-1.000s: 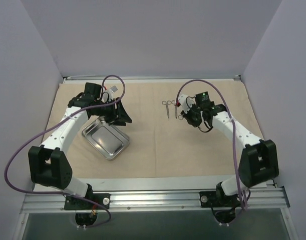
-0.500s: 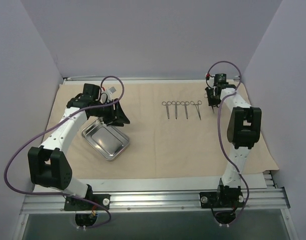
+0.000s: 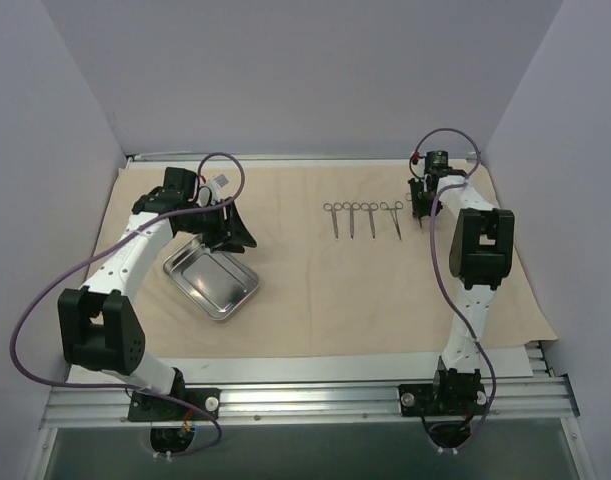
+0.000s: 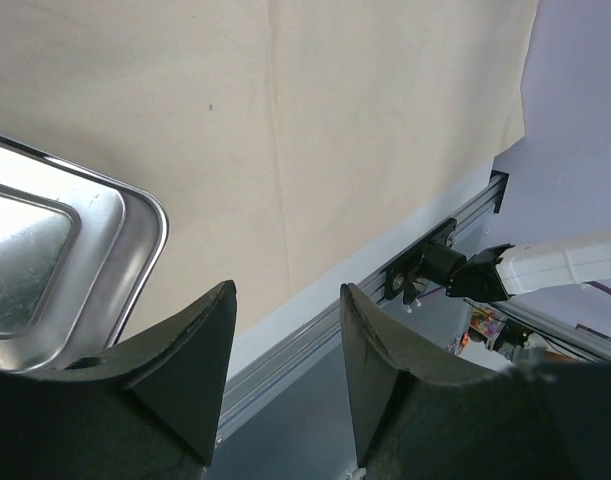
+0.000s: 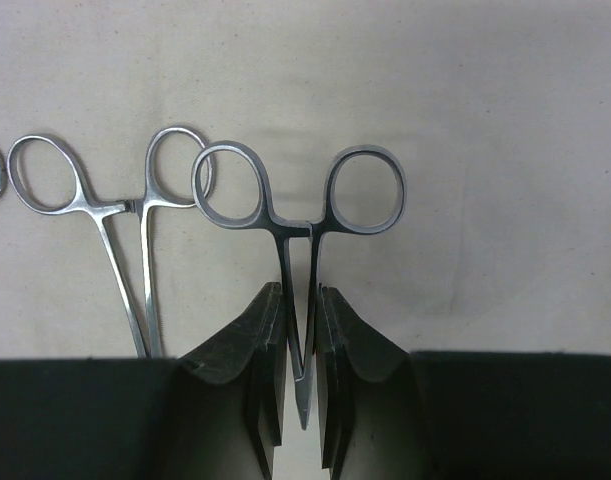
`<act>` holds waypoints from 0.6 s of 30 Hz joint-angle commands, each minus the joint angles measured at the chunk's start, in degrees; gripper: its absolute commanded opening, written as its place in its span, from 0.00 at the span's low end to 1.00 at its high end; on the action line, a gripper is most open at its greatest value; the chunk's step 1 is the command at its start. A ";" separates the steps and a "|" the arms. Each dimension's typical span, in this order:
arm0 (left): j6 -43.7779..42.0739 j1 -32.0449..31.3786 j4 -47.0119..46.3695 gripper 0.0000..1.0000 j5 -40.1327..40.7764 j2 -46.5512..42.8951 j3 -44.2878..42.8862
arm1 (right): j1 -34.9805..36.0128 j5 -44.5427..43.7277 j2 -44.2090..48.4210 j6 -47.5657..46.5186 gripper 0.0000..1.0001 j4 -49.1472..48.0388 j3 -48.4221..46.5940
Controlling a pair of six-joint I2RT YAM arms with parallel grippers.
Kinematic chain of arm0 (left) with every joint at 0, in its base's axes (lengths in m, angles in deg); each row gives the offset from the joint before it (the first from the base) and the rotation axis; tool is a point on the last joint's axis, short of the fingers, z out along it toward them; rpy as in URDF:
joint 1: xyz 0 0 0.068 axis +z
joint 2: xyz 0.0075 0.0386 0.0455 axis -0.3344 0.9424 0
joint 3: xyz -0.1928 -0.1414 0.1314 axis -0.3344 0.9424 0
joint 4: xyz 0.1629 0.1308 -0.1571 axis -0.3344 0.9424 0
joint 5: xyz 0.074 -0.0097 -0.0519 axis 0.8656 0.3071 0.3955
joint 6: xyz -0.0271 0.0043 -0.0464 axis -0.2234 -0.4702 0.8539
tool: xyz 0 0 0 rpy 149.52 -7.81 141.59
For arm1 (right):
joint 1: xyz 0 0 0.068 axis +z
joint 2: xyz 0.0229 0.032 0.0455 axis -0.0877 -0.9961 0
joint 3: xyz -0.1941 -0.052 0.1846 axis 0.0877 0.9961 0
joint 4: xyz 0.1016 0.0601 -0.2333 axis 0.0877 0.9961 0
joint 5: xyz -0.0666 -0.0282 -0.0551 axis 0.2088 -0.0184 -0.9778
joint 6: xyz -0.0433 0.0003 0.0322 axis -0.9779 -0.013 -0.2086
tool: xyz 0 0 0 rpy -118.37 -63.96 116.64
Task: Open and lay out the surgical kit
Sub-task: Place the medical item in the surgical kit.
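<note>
The beige cloth wrap lies spread open over the table. The steel tray sits on it at the left, empty. Several silver ring-handled instruments lie in a row at the back middle. My left gripper is open and empty over the tray's far edge; the left wrist view shows its gripper beside the tray's corner. My right gripper is at the right end of the row. In the right wrist view the gripper is shut on the shanks of one instrument, whose ring overlaps its neighbour.
Grey walls close in the back and both sides. An aluminium rail runs along the near edge and shows in the left wrist view. The cloth's front right corner reaches over the table edge.
My right arm swung from the middle of the row to its right end and then edged slightly left. More instruments now lie in the row. My left arm barely moved.
</note>
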 commanded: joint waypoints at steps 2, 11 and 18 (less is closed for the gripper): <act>-0.82 1.14 -0.97 0.54 -2.58 1.68 -0.72 | 0.04 0.55 1.50 1.12 0.00 1.58 1.19; -2.14 1.85 0.08 0.54 -3.02 4.14 -2.48 | 0.13 -0.68 0.09 2.17 0.02 1.66 1.45; -2.93 2.55 0.78 0.54 -3.29 4.94 -2.83 | 0.13 -2.17 -0.44 2.26 0.11 1.40 2.24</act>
